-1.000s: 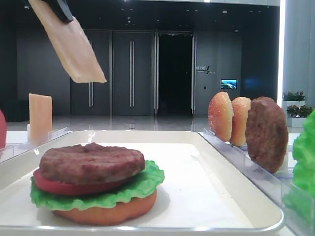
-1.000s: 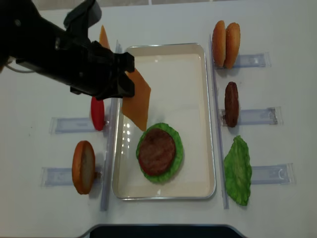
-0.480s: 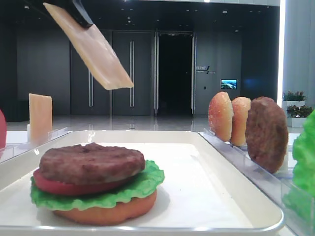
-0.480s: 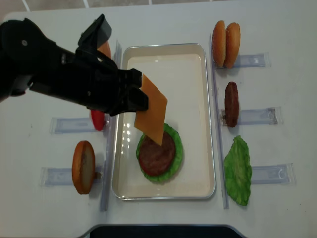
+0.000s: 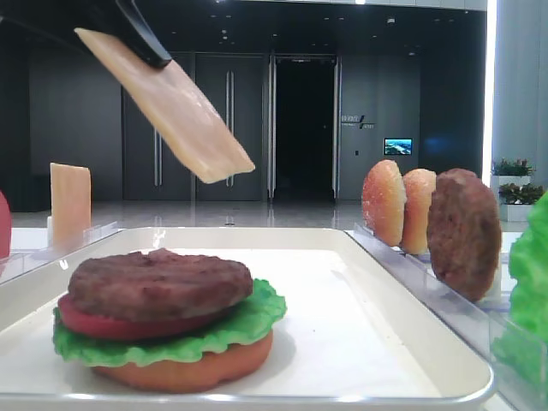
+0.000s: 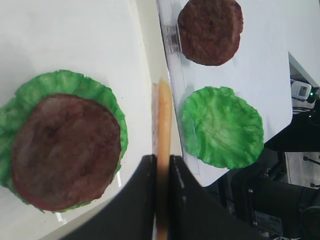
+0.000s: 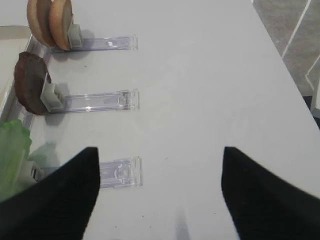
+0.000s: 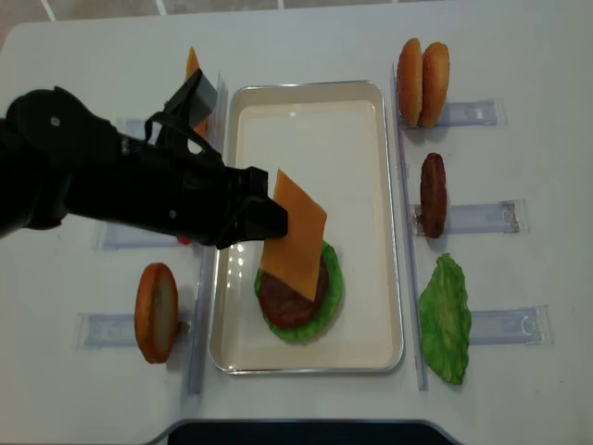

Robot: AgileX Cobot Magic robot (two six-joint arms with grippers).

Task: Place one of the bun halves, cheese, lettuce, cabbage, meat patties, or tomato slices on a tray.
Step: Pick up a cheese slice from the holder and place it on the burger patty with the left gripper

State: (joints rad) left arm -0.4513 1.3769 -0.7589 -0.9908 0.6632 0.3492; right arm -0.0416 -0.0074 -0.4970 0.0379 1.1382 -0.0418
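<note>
Overhead view: left fingers [image 8: 264, 215] pinching cheese [image 8: 296, 234] by one edge, tilted above patty [image 8: 287, 295] on tray [image 8: 371, 222] | thin, light, holds flat, looks stiff | edge grip suits | right fingers spread, idle.

Dark lobby doors [image 5: 229, 128], white table [image 8: 519, 56]

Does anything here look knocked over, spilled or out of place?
Nothing stands out. The cheese hangs tilted in the left gripper above the stacked patty on the tray; the other pieces stand in their racks.
</note>
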